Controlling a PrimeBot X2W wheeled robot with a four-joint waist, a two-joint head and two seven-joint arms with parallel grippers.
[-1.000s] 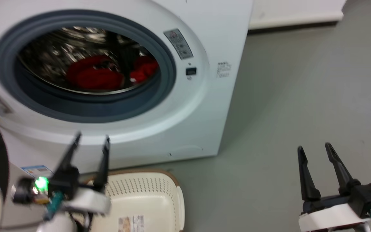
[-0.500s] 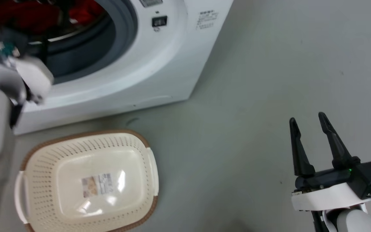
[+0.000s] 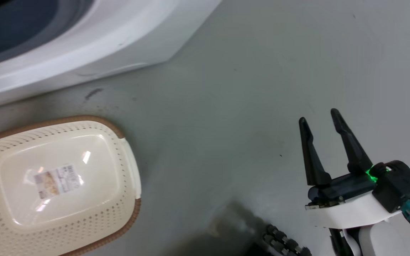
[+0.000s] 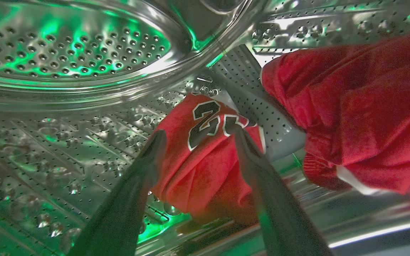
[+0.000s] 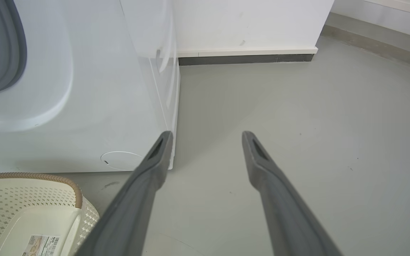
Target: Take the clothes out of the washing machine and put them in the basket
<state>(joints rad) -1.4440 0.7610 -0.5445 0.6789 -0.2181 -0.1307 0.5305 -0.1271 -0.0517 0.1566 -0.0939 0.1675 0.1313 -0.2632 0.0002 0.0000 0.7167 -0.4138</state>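
In the left wrist view my left gripper (image 4: 199,133) is inside the steel drum (image 4: 73,53) of the washing machine, open, its fingers on either side of the red jersey (image 4: 205,156) with the number 23. A second, plain red garment (image 4: 354,103) lies to the right in the drum. The washing machine (image 3: 84,39) fills the top left of the head view. The cream basket (image 3: 59,185) stands on the floor before it, with only a paper label on its floor. My right gripper (image 3: 320,119) hangs open over bare floor at the lower right; the right wrist view has the basket (image 5: 23,209) at its lower left.
Grey floor (image 3: 244,89) stretches right of the washer. A white wall with a dark skirting strip (image 5: 247,58) runs behind it. A dark part of my own base (image 3: 279,243) sits at the bottom edge of the head view.
The head camera has tilted down and right, so the porthole mostly slid out of the picture. My left gripper went from before the washer into the drum. The right gripper stays open.
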